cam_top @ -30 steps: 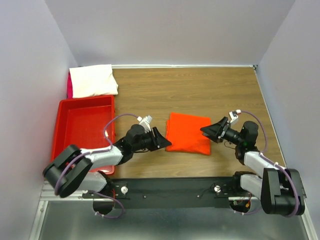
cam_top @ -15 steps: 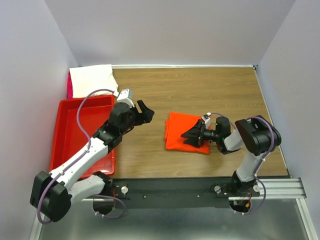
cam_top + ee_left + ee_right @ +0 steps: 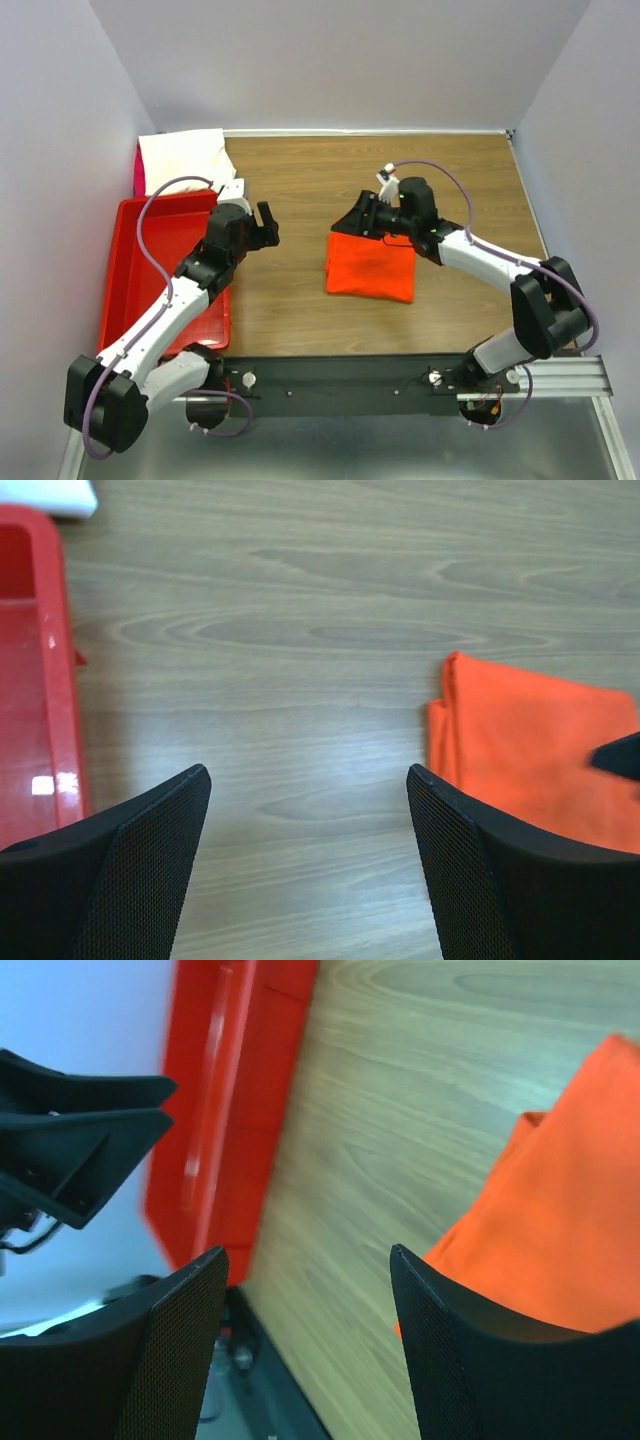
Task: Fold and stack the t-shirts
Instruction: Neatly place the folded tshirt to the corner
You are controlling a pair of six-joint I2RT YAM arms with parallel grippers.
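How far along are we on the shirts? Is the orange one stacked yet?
Done: the orange t-shirt lies folded mid-table, and the white t-shirt lies folded at the far-left corner. In hand: nothing; the left gripper and right gripper are both open, the right over the orange shirt's far-left corner. Left: the two shirts lie apart, not yet stacked.

Three t-shirts: one orange-red t-shirt (image 3: 370,270) just beneath the right end effector (image 3: 347,218), one white t-shirt (image 3: 185,160) and one pink t-shirt (image 3: 139,180), a mere sliver, both beyond the left end effector (image 3: 271,222). One red bin (image 3: 140,250) beside the left end effector. Two end effectors, one bench (image 3: 450,180).
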